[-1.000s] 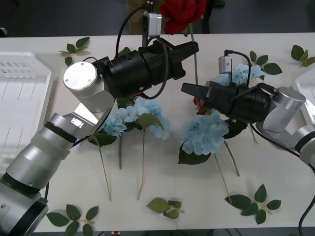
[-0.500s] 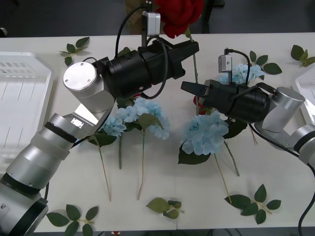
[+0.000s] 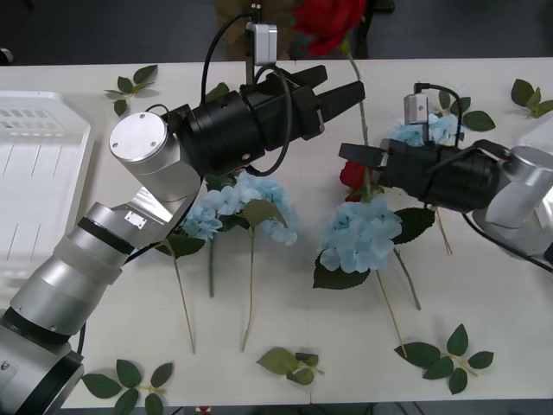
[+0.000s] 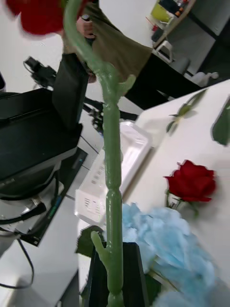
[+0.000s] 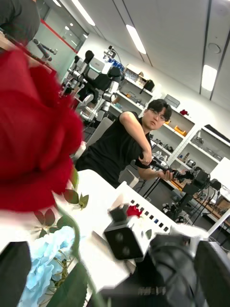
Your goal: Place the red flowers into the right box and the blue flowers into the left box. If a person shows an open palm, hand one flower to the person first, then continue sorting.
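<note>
We see the right gripper (image 3: 352,154) closed on the green stem of a red rose (image 3: 328,15), which it holds upright above the table's far edge; in the right wrist view the stem (image 4: 112,192) rises from between its black fingers (image 4: 134,278). The left gripper (image 3: 341,86) sits just beside that stem with its jaws parted, holding nothing. Another red rose (image 3: 352,176) lies on the table (image 3: 259,328) beside a blue flower (image 3: 361,235). Two more blue flowers (image 3: 246,201) lie under the left arm, and a fourth (image 3: 432,130) lies behind the right gripper. The left box (image 3: 34,181) stands at the table's left edge, the right box (image 3: 544,147) at its right edge.
</note>
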You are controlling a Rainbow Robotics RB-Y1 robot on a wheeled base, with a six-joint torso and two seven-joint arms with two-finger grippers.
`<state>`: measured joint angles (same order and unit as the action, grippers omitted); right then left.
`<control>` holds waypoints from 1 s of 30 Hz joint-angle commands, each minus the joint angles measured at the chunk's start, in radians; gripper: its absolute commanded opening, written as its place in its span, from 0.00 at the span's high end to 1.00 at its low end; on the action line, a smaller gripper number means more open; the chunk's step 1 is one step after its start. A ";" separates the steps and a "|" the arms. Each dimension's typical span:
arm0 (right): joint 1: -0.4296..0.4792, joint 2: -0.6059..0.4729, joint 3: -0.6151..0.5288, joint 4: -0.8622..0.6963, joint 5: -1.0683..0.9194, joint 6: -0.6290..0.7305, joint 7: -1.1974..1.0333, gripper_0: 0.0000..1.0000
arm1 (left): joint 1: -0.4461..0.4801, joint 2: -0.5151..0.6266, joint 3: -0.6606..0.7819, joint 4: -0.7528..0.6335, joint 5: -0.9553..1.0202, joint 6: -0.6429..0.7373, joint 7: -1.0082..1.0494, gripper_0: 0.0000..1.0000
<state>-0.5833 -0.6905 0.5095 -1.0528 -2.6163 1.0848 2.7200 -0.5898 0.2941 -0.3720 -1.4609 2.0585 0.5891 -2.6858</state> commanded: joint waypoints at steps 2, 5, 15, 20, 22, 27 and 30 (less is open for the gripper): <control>-0.036 -0.216 -0.003 -0.030 0.062 -0.005 -0.015 1.00 | 0.027 0.031 -0.013 -0.038 0.020 -0.002 -0.019 0.00; -0.036 -0.317 -0.006 -0.030 0.116 -0.011 -0.015 1.00 | 0.041 0.123 -0.044 -0.038 0.020 -0.009 -0.019 0.00; -0.036 -0.437 -0.276 -0.027 0.582 0.190 -0.276 1.00 | 0.051 0.458 -0.188 -0.038 -0.005 0.049 0.124 0.00; -0.036 -0.466 -0.394 -0.018 0.921 0.261 -0.411 1.00 | 0.048 0.571 -0.174 -0.039 -0.144 0.202 0.336 0.00; -0.036 -0.466 -0.437 -0.004 1.059 0.268 -0.427 1.00 | 0.048 0.586 -0.143 -0.039 -0.202 0.285 0.406 0.00; -0.036 -0.466 -0.496 0.042 1.371 0.239 -0.430 1.00 | 0.048 0.588 0.024 -0.044 -0.413 0.612 0.635 0.00; -0.035 -0.468 -0.519 0.080 1.464 0.247 -0.431 1.00 | 0.048 0.580 0.122 -0.085 -0.540 0.781 0.750 0.00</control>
<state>-0.5854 -1.1062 0.0301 -1.0028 -1.2120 1.3363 2.3132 -0.5524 0.8605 -0.3580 -1.4794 1.5976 1.2807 -2.0312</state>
